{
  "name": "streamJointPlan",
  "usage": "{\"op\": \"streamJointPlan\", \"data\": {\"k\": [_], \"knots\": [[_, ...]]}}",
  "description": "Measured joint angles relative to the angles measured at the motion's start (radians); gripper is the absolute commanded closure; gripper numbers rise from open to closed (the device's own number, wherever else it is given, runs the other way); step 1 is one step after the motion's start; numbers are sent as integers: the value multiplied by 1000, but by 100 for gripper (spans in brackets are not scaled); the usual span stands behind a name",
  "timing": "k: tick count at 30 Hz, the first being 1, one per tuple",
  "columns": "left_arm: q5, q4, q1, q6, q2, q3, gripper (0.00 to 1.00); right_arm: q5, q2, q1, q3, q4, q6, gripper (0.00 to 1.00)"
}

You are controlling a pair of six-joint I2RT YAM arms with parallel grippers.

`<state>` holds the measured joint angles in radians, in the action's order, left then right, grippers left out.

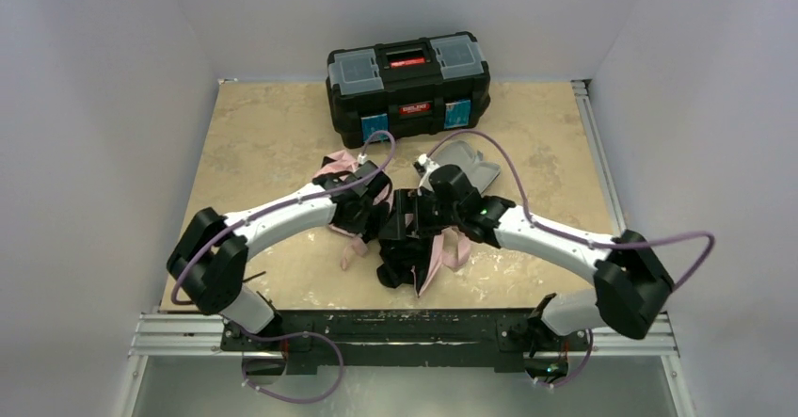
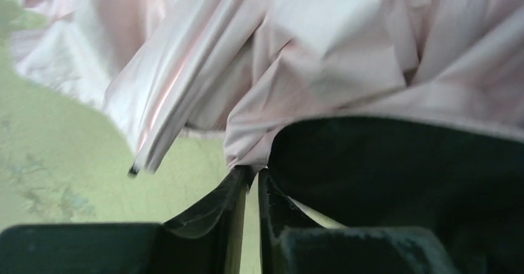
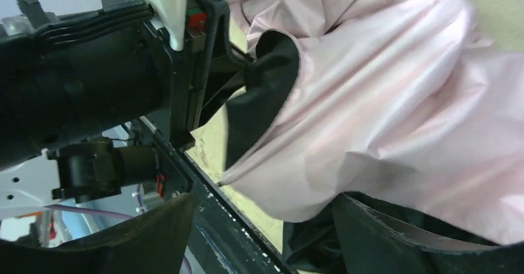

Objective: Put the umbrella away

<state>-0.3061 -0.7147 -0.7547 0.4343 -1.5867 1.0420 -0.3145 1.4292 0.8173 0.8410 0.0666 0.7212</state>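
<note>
Left end effector [image 2: 250,174] pinching pale pink umbrella [image 2: 321,51] fabric, jaws nearly touching; right end effector [image 3: 266,209] standing open, fabric draping between its jaws, above table [image 1: 263,135]

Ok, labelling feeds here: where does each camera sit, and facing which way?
Top external: above and behind the robot, looking down on table, toolbox, left arm, right arm.
Left wrist: on that wrist, facing along the shut left gripper into the umbrella.
Right wrist: on that wrist, facing past the open right gripper.
Shared: both wrist views show umbrella fabric.
</note>
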Motion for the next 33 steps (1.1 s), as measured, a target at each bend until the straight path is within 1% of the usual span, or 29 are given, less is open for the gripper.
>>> {"op": "streamJointPlan", "data": {"k": [5,8,10,12,15,18,22,27,33], "knots": [[-21,-112,-1,3,145,43,61,97,-195,0,29,180,-14,2],[-32,-163,-19,18,240,76,54,190,-319,1,30,291,-7,1],[-58,-202,-61,23,286,106,50,283,-399,-2,30,360,3,1],[-90,-243,-130,35,305,147,46,370,-453,-20,30,415,14,1],[-123,-288,-242,57,296,210,44,461,-467,-108,30,480,21,1],[-144,-304,-340,72,259,264,44,538,-451,-191,29,529,23,1],[-146,-293,-404,75,144,352,48,614,-465,-255,29,571,28,1],[-140,-257,-417,78,-82,527,50,711,-530,-329,31,602,43,2],[-95,-176,-417,35,-278,632,48,806,-555,-373,119,624,43,2]]}}
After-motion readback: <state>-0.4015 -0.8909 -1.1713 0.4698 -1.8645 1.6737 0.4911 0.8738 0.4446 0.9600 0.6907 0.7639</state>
